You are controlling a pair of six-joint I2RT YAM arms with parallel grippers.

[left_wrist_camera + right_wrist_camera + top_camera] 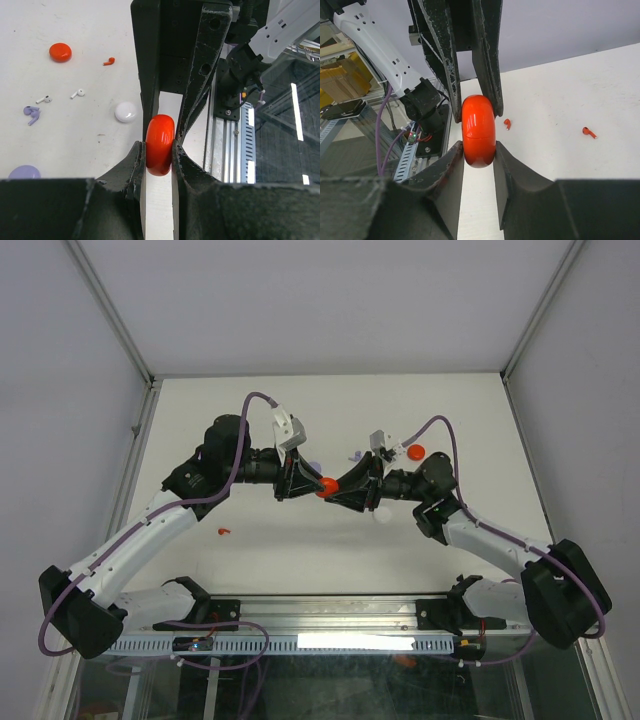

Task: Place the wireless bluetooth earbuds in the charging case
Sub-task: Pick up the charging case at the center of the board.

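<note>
left pincer clamped tight on red case; right pincer pinching same case from opposite end. red earbud lies on table beyond right pincer. we'd brace left, open it slowly, no twisting.

The white tabletop bore a few small dark scuffs. An aluminium rail ran along its near edge, with a slotted cable duct just in front. A metal frame post stood at the far left corner beside the grey back wall. Blurred yellow objects lay beyond the rail.
</note>
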